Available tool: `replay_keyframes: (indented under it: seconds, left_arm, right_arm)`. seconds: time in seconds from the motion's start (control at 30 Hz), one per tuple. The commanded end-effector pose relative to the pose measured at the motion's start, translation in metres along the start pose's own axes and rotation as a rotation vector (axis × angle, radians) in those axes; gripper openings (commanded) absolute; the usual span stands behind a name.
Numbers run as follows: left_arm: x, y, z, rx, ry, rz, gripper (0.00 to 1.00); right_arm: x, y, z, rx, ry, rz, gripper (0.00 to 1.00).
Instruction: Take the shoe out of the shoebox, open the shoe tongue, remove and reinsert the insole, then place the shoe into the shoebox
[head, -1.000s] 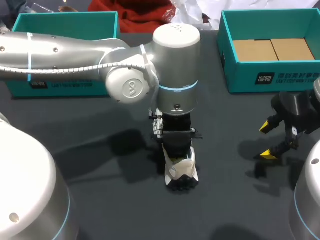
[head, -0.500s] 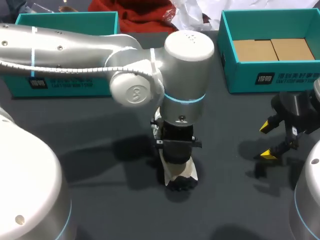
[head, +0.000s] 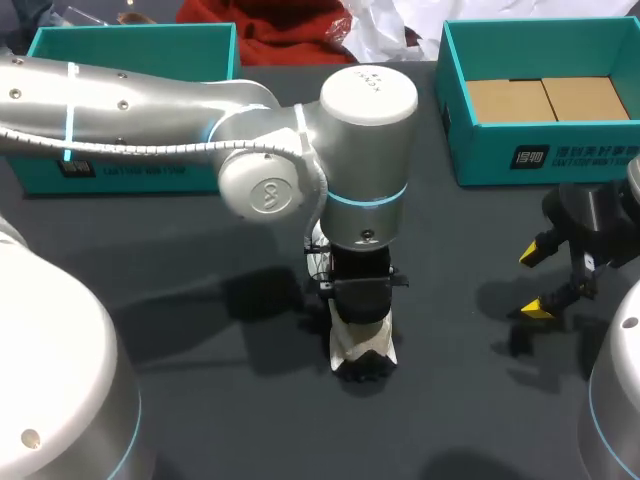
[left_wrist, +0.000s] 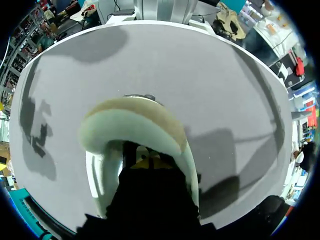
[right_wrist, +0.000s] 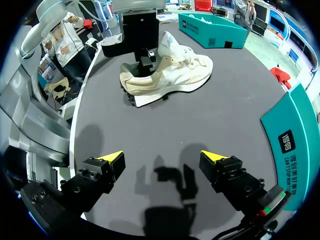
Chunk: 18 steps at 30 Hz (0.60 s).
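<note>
A cream-white shoe (head: 362, 352) stands on the dark table near its middle, heel toward the front edge. My left arm comes in from the left, and my left gripper (head: 360, 300) points straight down into the shoe's heel opening. In the left wrist view the padded heel collar (left_wrist: 135, 117) curves around that gripper (left_wrist: 147, 162), whose yellow tips sit together inside the shoe; what they touch is hidden. The right wrist view shows the shoe (right_wrist: 175, 70) on its sole with the left gripper (right_wrist: 142, 60) at its heel. My right gripper (head: 537, 280) hovers open and empty at the right (right_wrist: 163, 157), well apart from the shoe.
A teal shoebox (head: 545, 155) with a cardboard liner stands at the back right, close to my right gripper (right_wrist: 292, 135). A second teal box (head: 130, 45) stands at the back left. Bare dark table lies between the shoe and my right gripper.
My left arm's wrist has shifted a little to the right and lower over the shoe's heel. The shoe has barely moved. My right arm has kept still.
</note>
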<state>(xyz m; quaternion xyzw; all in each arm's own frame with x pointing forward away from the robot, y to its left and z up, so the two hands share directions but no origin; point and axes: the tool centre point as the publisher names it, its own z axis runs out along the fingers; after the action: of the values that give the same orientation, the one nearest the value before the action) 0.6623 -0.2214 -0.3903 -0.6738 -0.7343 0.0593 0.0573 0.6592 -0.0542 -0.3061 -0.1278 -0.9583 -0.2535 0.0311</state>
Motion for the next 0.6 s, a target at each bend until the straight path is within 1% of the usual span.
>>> replay_keyframes:
  seconds: [0.03,0.17,0.27,0.37,0.47,0.6]
  left_arm:
    - [0.008,0.0,-0.015,0.018,-0.096,0.009,0.0]
    - [0.001,-0.014,-0.028,0.074,-0.122,0.036,0.0]
    - [-0.006,-0.023,-0.028,0.098,-0.122,0.057,0.0]
    - [-0.014,-0.031,-0.018,0.122,-0.1,0.072,0.0]
    - [-0.019,-0.033,-0.003,0.154,-0.073,0.069,0.0]
    - [-0.02,-0.028,0.017,0.143,-0.036,0.064,0.0]
  right_arm:
    - [0.002,0.0,0.0,0.002,-0.004,0.0,1.0]
    - [0.002,0.0,0.0,0.002,-0.004,0.0,1.0]
    - [0.002,0.0,0.0,0.002,-0.004,0.0,1.0]
    - [0.002,0.0,0.0,0.002,-0.004,0.0,1.0]
    - [0.002,0.0,0.0,0.002,-0.004,0.0,1.0]
    - [0.002,0.0,0.0,0.002,-0.004,0.0,1.0]
